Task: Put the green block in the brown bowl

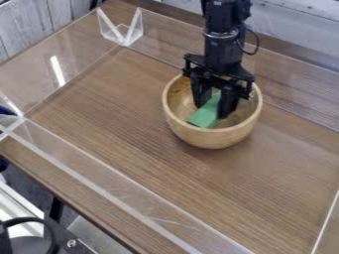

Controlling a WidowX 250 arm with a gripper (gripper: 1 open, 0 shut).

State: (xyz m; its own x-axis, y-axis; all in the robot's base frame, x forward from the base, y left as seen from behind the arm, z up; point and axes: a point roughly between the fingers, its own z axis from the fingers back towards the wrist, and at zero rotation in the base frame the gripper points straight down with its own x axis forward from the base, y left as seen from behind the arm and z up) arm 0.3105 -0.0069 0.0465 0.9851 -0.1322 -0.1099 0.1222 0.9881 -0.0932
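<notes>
Green block (207,112) clamped in gripper (216,100), low inside brown bowl (183,129); release gently, then lift straight up.

A wood-grain tabletop in dark brown laminate (106,129) fills most of the view. A low wall of clear acrylic (54,74) runs around its edges, catching pale glare on the left side. At the far left corner stands a small clear plastic V-shaped bracket (121,28). Behind the table, pale grey planks (34,20) show at upper left.
</notes>
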